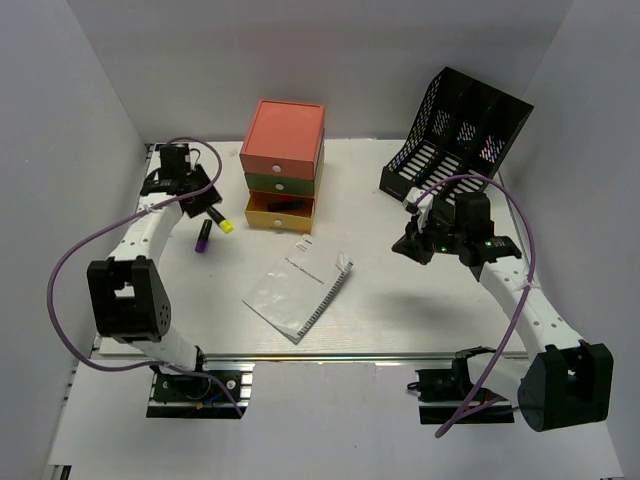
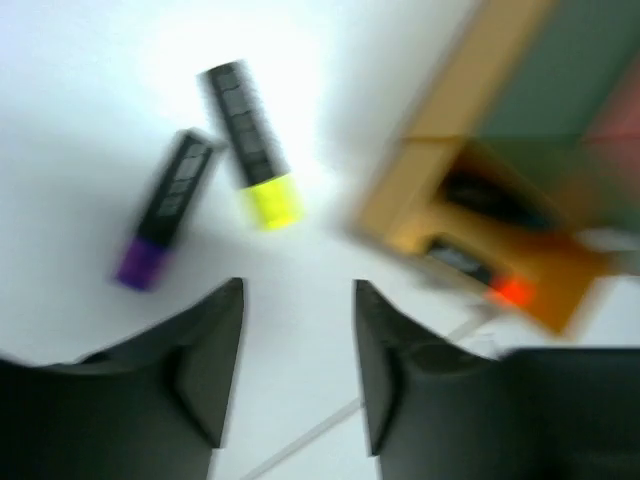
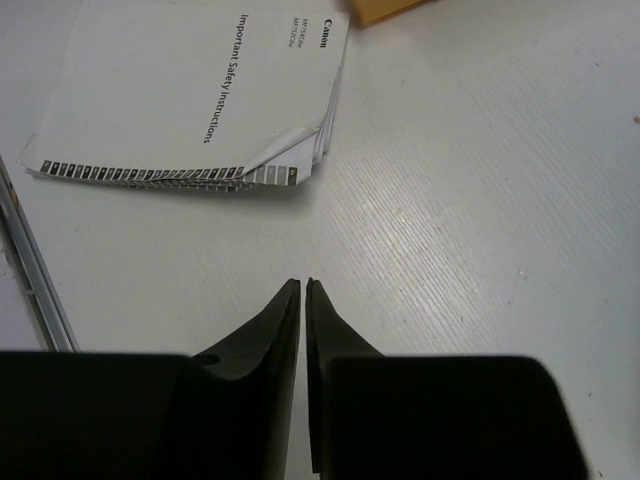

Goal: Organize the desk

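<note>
From where I stand, everything turns on the left side of the desk [image 1: 400, 300], the big white tabletop that carries it all. The left gripper [image 2: 298, 290] hangs with its jaws apart and nothing between them. Just ahead of its fingertips lie two highlighters, a yellow-capped highlighter [image 2: 250, 140] and a purple-capped highlighter [image 2: 165, 212]. They lie side by side but not touching. Each runs lengthwise away from the fingers, coloured cap nearest, so I'd say the jaws would close across the barrel. The drawer box [image 1: 283, 160] sits just to their right, its bottom drawer [image 1: 280, 214] pulled open. The right gripper [image 3: 303, 285] is closed on nothing, well apart from the pens and nearer the Canon safety booklet [image 3: 190, 90], so the left arm looks the likelier one to reach the highlighters.
</note>
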`<state>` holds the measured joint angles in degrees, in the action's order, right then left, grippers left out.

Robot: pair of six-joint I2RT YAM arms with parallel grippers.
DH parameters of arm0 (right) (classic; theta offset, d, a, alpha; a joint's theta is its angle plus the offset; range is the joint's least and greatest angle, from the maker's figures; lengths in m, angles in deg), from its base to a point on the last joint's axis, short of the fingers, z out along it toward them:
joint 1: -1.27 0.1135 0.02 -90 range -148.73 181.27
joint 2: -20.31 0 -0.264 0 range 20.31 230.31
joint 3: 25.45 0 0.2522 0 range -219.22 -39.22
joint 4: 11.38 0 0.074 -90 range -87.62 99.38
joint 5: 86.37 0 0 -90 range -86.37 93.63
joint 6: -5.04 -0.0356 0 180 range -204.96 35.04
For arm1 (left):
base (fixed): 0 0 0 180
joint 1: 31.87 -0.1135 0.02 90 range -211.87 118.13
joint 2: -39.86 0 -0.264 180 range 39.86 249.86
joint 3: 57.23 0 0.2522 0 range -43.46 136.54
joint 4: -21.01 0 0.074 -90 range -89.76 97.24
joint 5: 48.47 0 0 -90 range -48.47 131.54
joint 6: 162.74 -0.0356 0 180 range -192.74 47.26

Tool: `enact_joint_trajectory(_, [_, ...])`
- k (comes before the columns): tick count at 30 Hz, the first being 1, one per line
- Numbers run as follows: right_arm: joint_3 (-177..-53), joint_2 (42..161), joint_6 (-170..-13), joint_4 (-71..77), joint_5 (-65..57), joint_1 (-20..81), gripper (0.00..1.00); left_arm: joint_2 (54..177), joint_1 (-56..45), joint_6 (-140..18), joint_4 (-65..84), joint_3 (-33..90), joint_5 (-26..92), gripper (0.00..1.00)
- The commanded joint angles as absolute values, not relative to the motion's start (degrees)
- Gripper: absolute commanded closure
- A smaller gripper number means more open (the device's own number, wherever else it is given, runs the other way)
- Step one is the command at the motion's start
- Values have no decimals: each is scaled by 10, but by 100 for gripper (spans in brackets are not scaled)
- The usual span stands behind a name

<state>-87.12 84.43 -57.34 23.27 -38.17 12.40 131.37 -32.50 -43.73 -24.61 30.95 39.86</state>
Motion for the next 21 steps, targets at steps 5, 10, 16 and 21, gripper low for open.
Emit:
enact_joint_trajectory(5, [-881,845,-565,232,-393,125,80,1360,-340,-638,-301,297,489,30])
enact_joint_trajectory(10, [-879,836,-565,231,-394,123,77,1418,-334,-682,-298,312,509,30])
enact_joint_trajectory(16, [-879,835,-563,230,-390,123,76,1450,-328,-714,-279,322,536,31])
enact_joint_trajectory(21, [-878,836,-561,230,-386,123,76,1469,-328,-725,-274,335,524,33])
